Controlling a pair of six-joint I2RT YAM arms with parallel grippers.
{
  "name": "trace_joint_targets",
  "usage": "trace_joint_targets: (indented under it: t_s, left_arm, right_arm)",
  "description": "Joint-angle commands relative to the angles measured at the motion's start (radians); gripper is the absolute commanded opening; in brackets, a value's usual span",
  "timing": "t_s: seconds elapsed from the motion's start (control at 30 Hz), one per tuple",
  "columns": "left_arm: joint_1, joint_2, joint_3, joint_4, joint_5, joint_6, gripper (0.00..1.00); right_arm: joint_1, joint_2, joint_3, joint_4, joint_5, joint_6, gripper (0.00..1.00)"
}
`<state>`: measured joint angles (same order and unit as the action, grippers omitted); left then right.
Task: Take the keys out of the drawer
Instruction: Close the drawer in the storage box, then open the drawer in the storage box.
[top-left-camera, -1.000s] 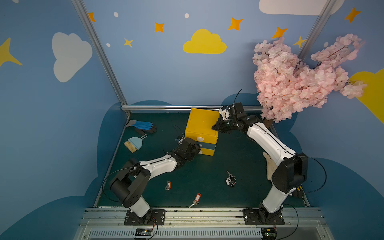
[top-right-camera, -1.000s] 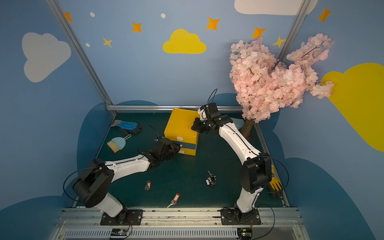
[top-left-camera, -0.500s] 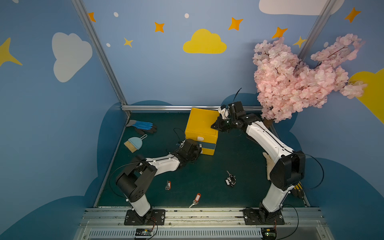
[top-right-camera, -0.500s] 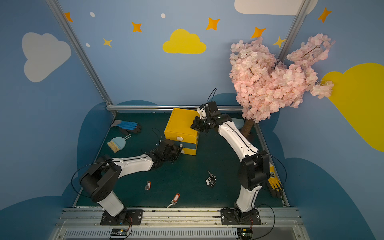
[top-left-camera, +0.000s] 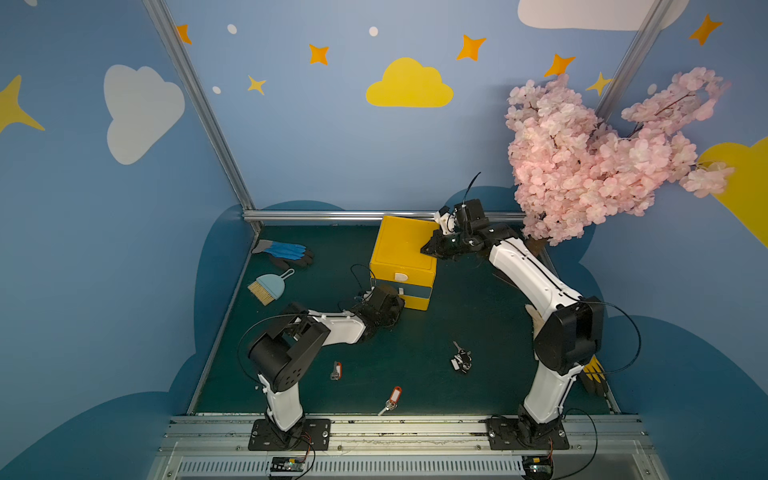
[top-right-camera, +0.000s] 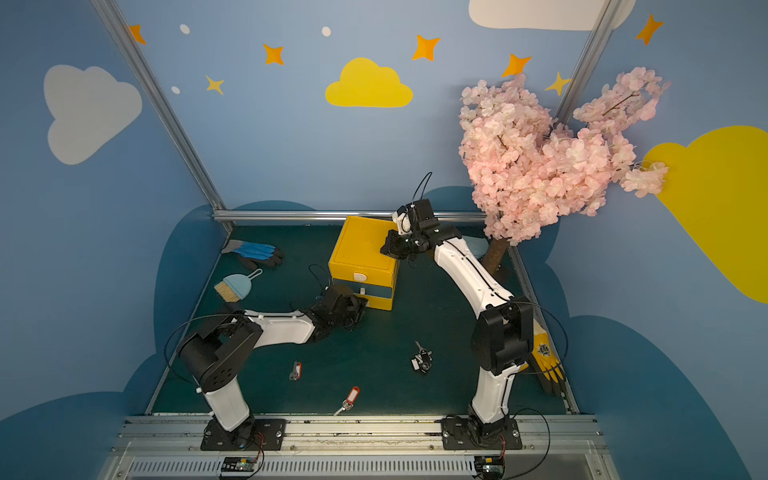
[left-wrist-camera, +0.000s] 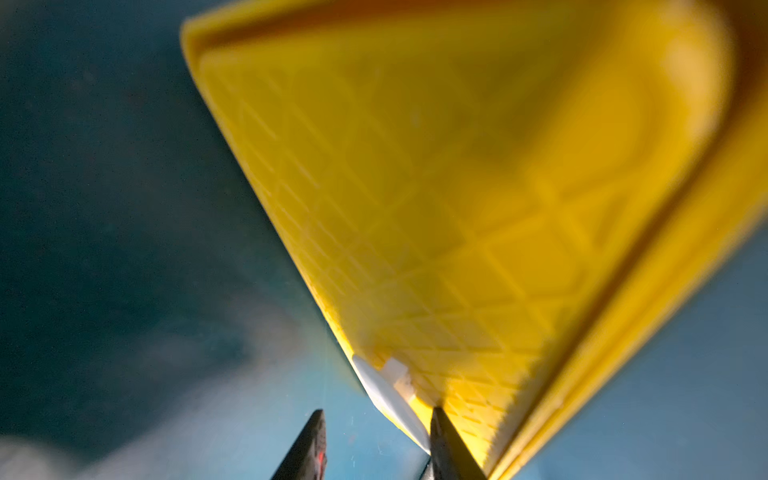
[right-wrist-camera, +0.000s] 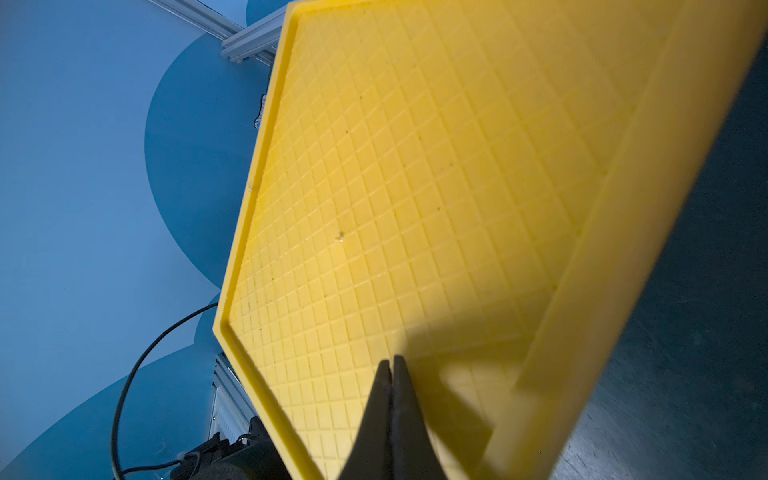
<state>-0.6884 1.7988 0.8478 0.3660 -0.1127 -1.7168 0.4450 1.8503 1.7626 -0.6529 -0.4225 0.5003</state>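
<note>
Left gripper (left-wrist-camera: 376, 413) jaws are standing spread around the white handle (left-wrist-camera: 384, 390), lower centre of frame. Right gripper (right-wrist-camera: 391, 361) jaws are resting pressed together against the yellow drawer box (right-wrist-camera: 415, 187)

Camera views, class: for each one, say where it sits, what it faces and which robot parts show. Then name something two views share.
Both top views: high above the arm bases, looking down at the table; left arm and right arm show whole.
Left wrist: low beside the yellow drawer box, blurred; parted fingers show.
Right wrist: above the box top, facing across it; closed fingers show.
Shared: the yellow drawer box appears in every view.
</note>
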Motion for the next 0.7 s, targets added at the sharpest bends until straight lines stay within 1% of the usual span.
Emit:
trace_joint_targets:
  t_s: [0.0, 0.27, 0.4, 0.57, 0.67]
  left_arm:
    - [0.002, 0.014, 0.035, 0.008, -0.027, -0.003, 0.42]
    - [0.001, -0.003, 0.037, -0.067, -0.046, -0.01, 0.42]
    - [-0.005, -0.02, 0.024, -0.117, -0.074, -0.013, 0.42]
    - [-0.008, -0.033, 0.019, -0.164, -0.112, -0.049, 0.4]
    - [-0.011, -0.046, 0.035, -0.263, -0.114, -0.053, 0.38]
  right_arm:
    - [-0.009, 0.064, -0.026, -0.136, 0.045, -0.02, 0.03]
    - [-0.013, 0.075, -0.014, -0.135, 0.041, -0.027, 0.03]
    - [-0.013, 0.091, -0.016, -0.135, 0.032, -0.032, 0.03]
    - [-0.019, 0.099, -0.022, -0.142, 0.01, -0.038, 0.03]
    - [-0.031, 0.101, -0.034, -0.143, -0.025, -0.037, 0.03]
